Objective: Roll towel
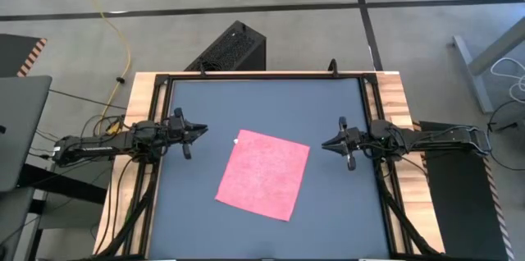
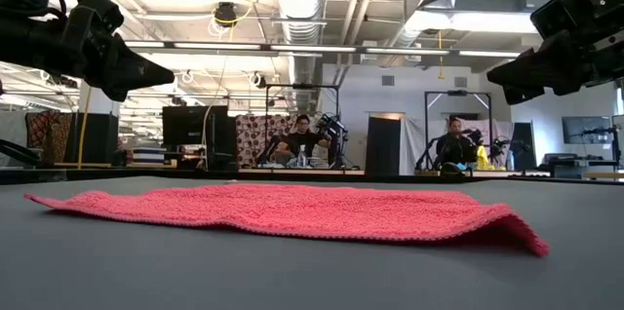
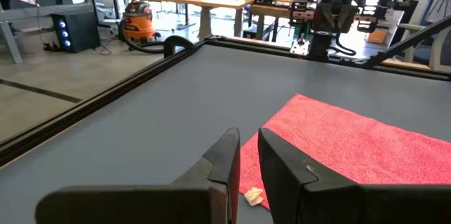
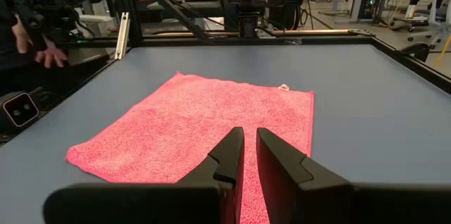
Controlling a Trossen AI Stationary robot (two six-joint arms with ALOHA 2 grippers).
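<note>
The pink-red towel (image 1: 263,174) lies spread flat as a tilted square on the dark table top, a small white tag (image 1: 236,140) at its far left corner; it also shows in the low view (image 2: 292,211). My left gripper (image 1: 202,130) hovers above the table left of the towel's tagged corner, fingers nearly together (image 3: 248,146) and empty. My right gripper (image 1: 326,143) hovers just right of the towel's far right corner, fingers nearly together (image 4: 249,143) and empty.
A raised dark frame (image 1: 262,77) runs around the table top. Bare table surface lies on all sides of the towel. A person's hand (image 4: 48,55) shows beyond the table's edge in the right wrist view, and people sit in the room behind (image 2: 304,139).
</note>
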